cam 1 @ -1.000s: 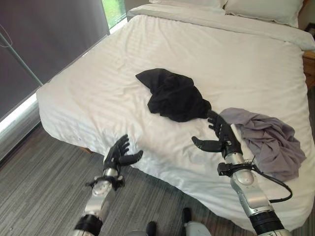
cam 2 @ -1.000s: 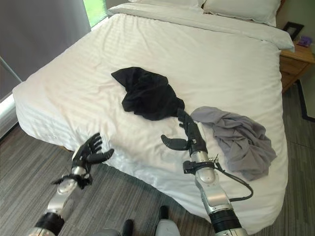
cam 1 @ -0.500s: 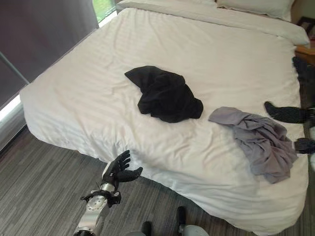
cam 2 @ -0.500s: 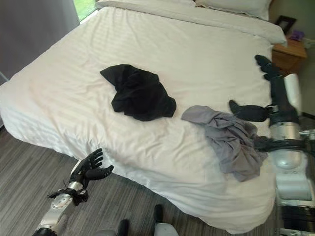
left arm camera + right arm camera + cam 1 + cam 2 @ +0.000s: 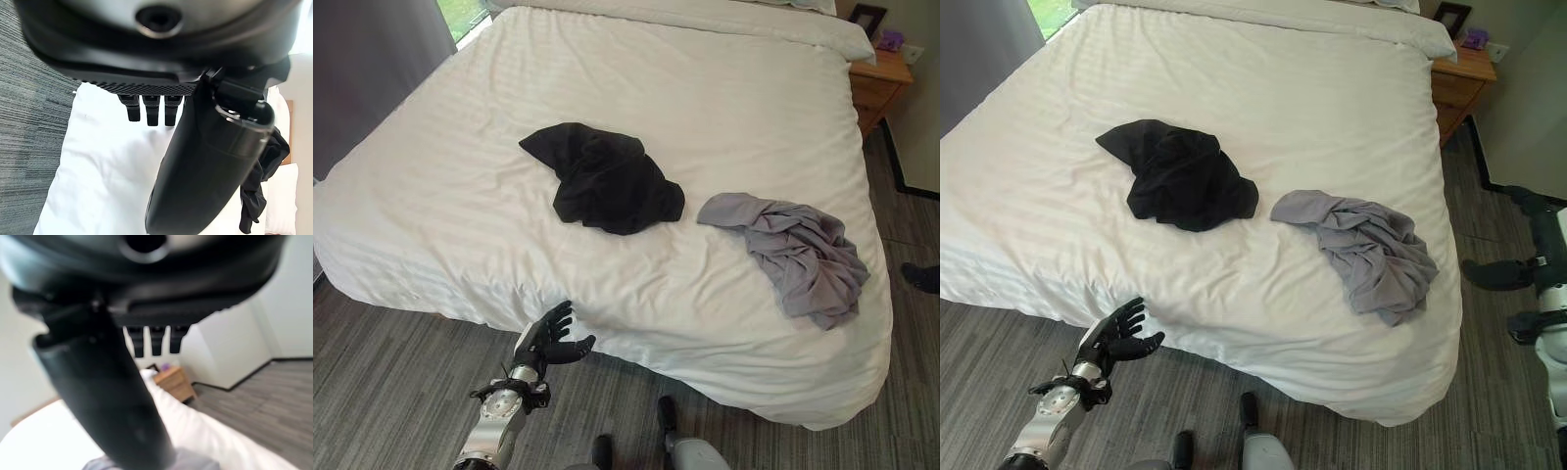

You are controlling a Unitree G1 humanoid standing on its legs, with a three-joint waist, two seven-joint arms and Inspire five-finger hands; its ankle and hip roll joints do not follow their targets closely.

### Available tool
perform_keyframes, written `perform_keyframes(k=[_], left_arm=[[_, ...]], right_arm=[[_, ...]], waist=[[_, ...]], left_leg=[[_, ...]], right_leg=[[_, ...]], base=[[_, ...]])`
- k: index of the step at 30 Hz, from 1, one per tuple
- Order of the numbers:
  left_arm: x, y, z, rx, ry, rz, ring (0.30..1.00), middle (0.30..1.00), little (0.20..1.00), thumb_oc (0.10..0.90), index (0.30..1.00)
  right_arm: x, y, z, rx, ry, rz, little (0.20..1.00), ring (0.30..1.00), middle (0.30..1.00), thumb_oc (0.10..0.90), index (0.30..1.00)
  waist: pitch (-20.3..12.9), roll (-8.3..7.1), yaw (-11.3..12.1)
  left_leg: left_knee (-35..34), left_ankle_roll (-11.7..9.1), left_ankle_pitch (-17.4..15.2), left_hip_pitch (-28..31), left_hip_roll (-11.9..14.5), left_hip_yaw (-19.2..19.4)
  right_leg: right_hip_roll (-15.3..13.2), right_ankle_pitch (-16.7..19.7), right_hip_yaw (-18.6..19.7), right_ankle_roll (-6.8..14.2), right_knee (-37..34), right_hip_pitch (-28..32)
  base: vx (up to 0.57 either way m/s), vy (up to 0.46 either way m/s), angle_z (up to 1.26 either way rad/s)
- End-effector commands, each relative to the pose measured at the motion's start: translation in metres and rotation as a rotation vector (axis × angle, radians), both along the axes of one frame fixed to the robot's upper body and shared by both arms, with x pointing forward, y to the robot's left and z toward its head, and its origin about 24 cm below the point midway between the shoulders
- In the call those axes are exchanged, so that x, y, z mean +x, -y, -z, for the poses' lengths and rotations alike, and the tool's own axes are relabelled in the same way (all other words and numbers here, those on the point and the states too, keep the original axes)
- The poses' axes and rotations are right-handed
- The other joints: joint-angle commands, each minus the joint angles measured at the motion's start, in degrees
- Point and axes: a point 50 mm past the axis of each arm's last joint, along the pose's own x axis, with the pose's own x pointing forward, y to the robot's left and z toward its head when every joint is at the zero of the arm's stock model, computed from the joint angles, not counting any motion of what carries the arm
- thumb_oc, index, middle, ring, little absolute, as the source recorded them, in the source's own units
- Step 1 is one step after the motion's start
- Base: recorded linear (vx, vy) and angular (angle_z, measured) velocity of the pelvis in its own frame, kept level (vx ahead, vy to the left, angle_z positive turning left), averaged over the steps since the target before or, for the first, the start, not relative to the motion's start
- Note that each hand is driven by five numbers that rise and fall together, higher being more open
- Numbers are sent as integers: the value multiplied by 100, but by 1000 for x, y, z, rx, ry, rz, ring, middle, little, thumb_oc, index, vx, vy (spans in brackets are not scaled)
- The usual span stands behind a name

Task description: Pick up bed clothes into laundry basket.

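We hold our open, empty right hand (image 5: 1513,272) out past the white bed's (image 5: 744,108) right edge, nearer the crumpled grey garment (image 5: 798,254) than the crumpled black garment (image 5: 602,178) mid-mattress, while our open, empty left hand (image 5: 546,337) hovers at the foot.

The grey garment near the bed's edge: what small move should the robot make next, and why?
Probably bring the right hand in over the grey garment and lower it. That hand hangs open and empty off the side of the bed, nearer this garment than the black garment. Both lie untouched.
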Motion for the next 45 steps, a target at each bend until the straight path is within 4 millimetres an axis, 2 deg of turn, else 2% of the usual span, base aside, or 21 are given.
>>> perform_keyframes(k=[1, 4, 5, 10, 12, 16, 20, 21, 22, 26, 33, 34, 35, 36, 37, 40, 45], left_arm=[[32, -13, -40, 11, 217, -26, 900, 900, 900, 800, 900], [35, -7, -41, 5, 221, -4, 900, 900, 900, 800, 900], [35, -5, -41, 0, 221, 1, 900, 900, 900, 800, 900], [34, 2, -34, 12, 193, 29, 900, 900, 900, 800, 900], [31, 1, -27, 12, 162, -8, 900, 900, 900, 800, 900], [27, -8, -23, 13, 145, -55, 900, 900, 900, 800, 900], [21, -21, -22, 11, 138, -120, 900, 900, 900, 800, 900], [21, -21, -22, 11, 138, -120, 900, 900, 900, 800, 900], [19, -26, -20, 4, 131, -150, 900, 900, 900, 800, 900], [15, -32, -19, -17, 128, -189, 900, 900, 900, 800, 900], [11, -43, -21, -45, 142, -261, 900, 900, 900, 800, 900], [11, -43, -21, -44, 141, -260, 900, 900, 900, 800, 900], [11, -47, -22, -47, 152, -280, 900, 900, 900, 800, 900], [11, -47, -22, -47, 152, -279, 900, 900, 900, 800, 900], [14, -53, -28, -61, 181, -316, 900, 900, 900, 800, 900], [14, -57, -32, -69, 204, -333, 900, 900, 900, 800, 900], [17, -65, -35, -90, 221, -398, 900, 900, 900, 800, 900]], right_arm=[[18, -5, -68, -45, 285, -48, 900, 900, 900, 800, 900], [34, -13, -68, -7, 288, -76, 900, 900, 900, 800, 900], [40, -18, -69, -3, 285, -96, 900, 900, 900, 800, 900], [59, -31, -58, 45, 225, -154, 900, 900, 900, 800, 900], [67, -28, -30, 91, 93, -122, 900, 900, 900, 800, 900], [71, -27, -19, 52, -11, -107, 900, 900, 900, 800, 900], [64, -19, 3, 76, -95, -53, 900, 900, 900, 800, 900], [64, -19, 3, 76, -95, -53, 900, 900, 900, 800, 900], [58, -15, 17, 70, -155, -26, 900, 900, 900, 800, 900], [49, -14, 40, 54, -254, -15, 900, 900, 900, 800, 900], [24, -14, 80, 144, -314, 18, 900, 900, 900, 800, 900], [23, -14, 81, 145, -314, 19, 900, 900, 900, 800, 900], [14, -13, 95, 174, -344, 40, 900, 900, 900, 800, 900], [14, -13, 95, 174, -344, 41, 900, 900, 900, 800, 900], [-10, -11, 129, 236, -445, 90, 300, 300, 300, 400, 300], [-30, -9, 148, 255, -528, 114, 300, 300, 300, 400, 300], [-50, -8, 166, 320, -545, 180, 300, 300, 300, 400, 300]], waist=[[-260, -287, 321], [-209, -254, 408], [-175, -247, 427], [-132, -212, 477], [-111, -202, 510], [-80, -198, 497], [-32, -165, 517], [-33, -168, 517], [-12, -140, 516], [4, -89, 519], [-17, -18, 496], [-20, -21, 499], [-26, -1, 496], [-28, -4, 498], [-34, 25, 502], [-27, 41, 495], [-66, 90, 474]], left_leg=[[35, -308, 354, -413, 12, -171], [44, -316, 292, -440, 4, -201], [61, -317, 361, -491, -3, -197], [60, -311, 288, -419, -4, -210], [70, -308, 285, -376, 7, -225], [78, -316, 279, -352, 14, -241], [90, -315, 288, -368, 8, -294], [90, -315, 288, -368, 7, -296], [96, -315, 293, -376, -1, -317], [100, -318, 302, -386, -13, -359], [88, -331, 305, -403, -7, -416], [88, -331, 305, -404, -8, -418], [85, -333, 308, -407, -5, -437], [85, -333, 308, -407, -5, -439], [81, -354, 327, -427, -4, -498], [89, -363, 333, -447, -17, -541], [111, -373, 387, -474, -8, -566]], right_leg=[[-263, -923, -3, 499, 723, 528], [-273, -986, -47, 500, 735, 512], [-276, -916, -48, 498, 744, 472], [-283, -979, -56, 499, 749, 537], [-276, -983, -43, 489, 752, 593], [-278, -994, -44, 482, 755, 627], [-278, -1031, -71, 466, 811, 611], [-279, -1033, -73, 466, 814, 611], [-286, -1047, -89, 461, 843, 600], [-300, -1066, -113, 448, 860, 594], [-314, -1109, -173, 422, 831, 620], [-314, -1110, -175, 422, 831, 621], [-315, -1123, -186, 410, 827, 627], [-315, -1124, -189, 410, 827, 628], [-317, -1155, -245, 387, 844, 627], [-316, -1178, -284, 375, 866, 625], [-316, -1145, -317, 360, 865, 623]], base=[[9, -16, 7], [17, -13, 4], [40, -17, 1], [12, 0, 3], [1, 1, 2], [0, -1, 1], [-2, -2, 3], [0, 0, 0], [-2, -6, 5], [6, -5, 8], [1, -1, 1], [0, 0, 0], [6, -18, 7], [14, -62, 13], [11, -52, 17], [5, -40, 21], [-12, -21, 4]])
